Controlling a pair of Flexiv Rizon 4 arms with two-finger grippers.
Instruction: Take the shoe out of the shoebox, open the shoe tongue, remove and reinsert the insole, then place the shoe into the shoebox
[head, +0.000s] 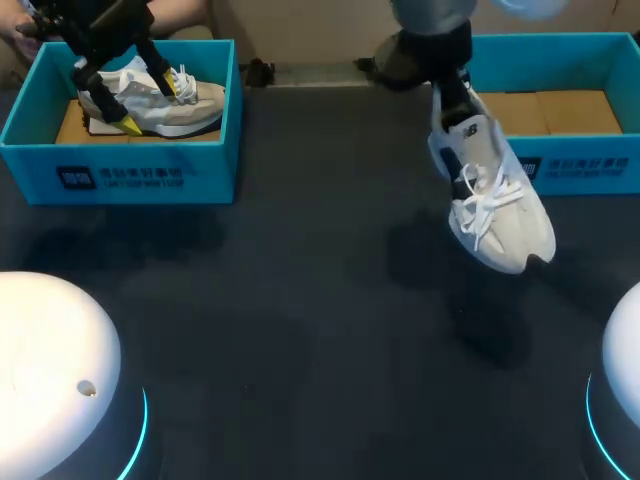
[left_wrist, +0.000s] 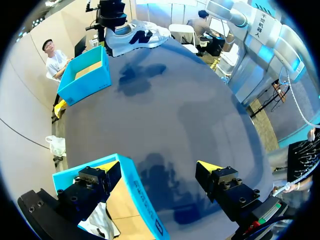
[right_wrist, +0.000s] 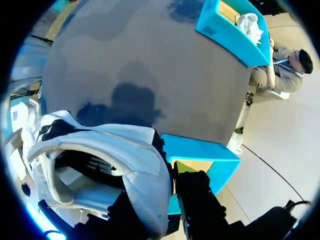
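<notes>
A white shoe (head: 495, 200) hangs toe-down over the table's right side, held by its heel collar (right_wrist: 145, 185) in my right gripper (head: 452, 98), which is shut on it. In the right wrist view the shoe's opening faces out, and the right blue shoebox (right_wrist: 200, 152) lies just behind it. A second white shoe (head: 165, 105) lies in the left blue shoebox (head: 130, 170). My left gripper (head: 158, 105) stands open over that shoe, and its fingers straddle the box's wall (left_wrist: 142, 200). In the left wrist view the held shoe (left_wrist: 137, 35) is far across the table.
The right shoebox (head: 560, 165) at the back right holds only brown cardboard. White rounded arm bases (head: 50, 370) sit at both front corners. A dark tabletop (head: 300, 300) stretches between the boxes.
</notes>
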